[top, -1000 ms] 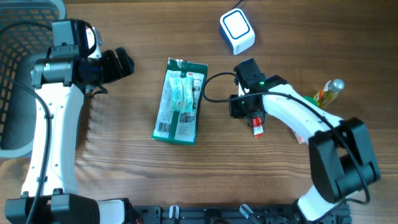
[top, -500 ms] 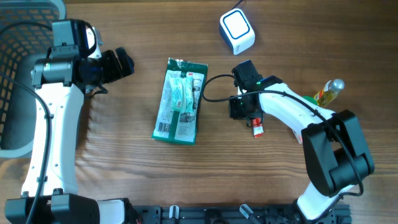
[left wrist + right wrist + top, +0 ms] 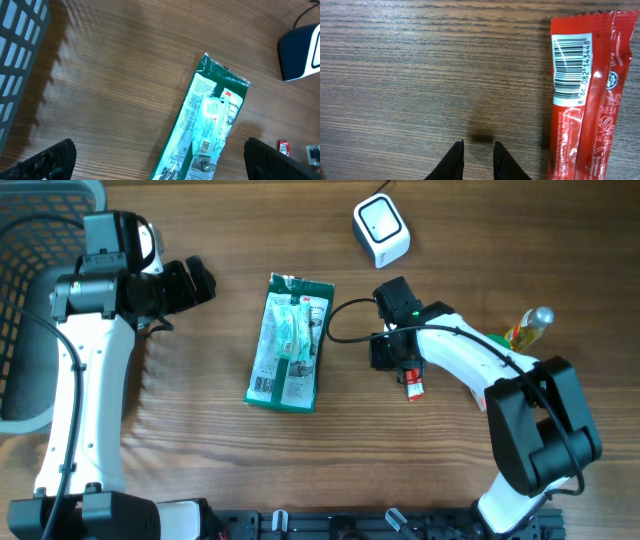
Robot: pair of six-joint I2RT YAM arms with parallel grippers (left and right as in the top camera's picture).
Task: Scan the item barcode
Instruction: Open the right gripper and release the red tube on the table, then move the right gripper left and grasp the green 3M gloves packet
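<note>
A red snack packet (image 3: pixel 580 95) lies flat on the table with its white barcode label facing up. My right gripper (image 3: pixel 478 150) hovers just left of it, not touching it. Its jaws stand only a narrow gap apart, with bare wood between them. From overhead, the packet (image 3: pixel 412 388) pokes out below the right wrist (image 3: pixel 398 345). A green-and-white package (image 3: pixel 289 343) lies at the table's middle. The white scanner (image 3: pixel 381 230) sits at the back. My left gripper (image 3: pixel 195 283) is wide open and empty, left of the green package (image 3: pixel 210 125).
A grey basket (image 3: pixel 30 280) stands at the far left. A small bottle with a yellow label (image 3: pixel 528 328) lies at the right. A black cable (image 3: pixel 345 305) loops between the green package and the right wrist. The scanner's corner (image 3: pixel 302 52) shows in the left wrist view.
The right wrist has come down slightly over the red packet. The left arm has not moved.
</note>
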